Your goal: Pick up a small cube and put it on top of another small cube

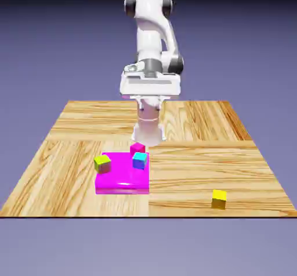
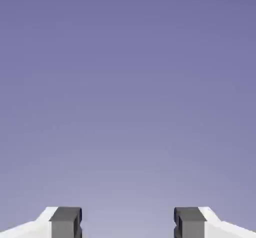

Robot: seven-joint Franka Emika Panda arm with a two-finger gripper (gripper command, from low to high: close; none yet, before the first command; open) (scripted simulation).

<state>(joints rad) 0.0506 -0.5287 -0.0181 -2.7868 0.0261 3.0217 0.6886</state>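
A tiny bright yellow small cube (image 1: 218,198) with orange-yellow sides sits alone on the wooden table (image 1: 197,153), near the front edge at the exterior view's right. My gripper (image 1: 148,138) hangs above the middle of the table, behind the magenta slab and well away from the yellow cube. The hand view shows its two grey fingertips (image 2: 65,222) far apart, so the gripper (image 2: 127,224) is open with nothing between them. Only the plain backdrop fills the hand view.
A flat magenta slab (image 1: 122,179) lies left of centre. On it stand a yellow-green cube (image 1: 102,162) with brownish sides, a cyan cube (image 1: 139,160) and a small magenta cube (image 1: 137,147) at its back edge.
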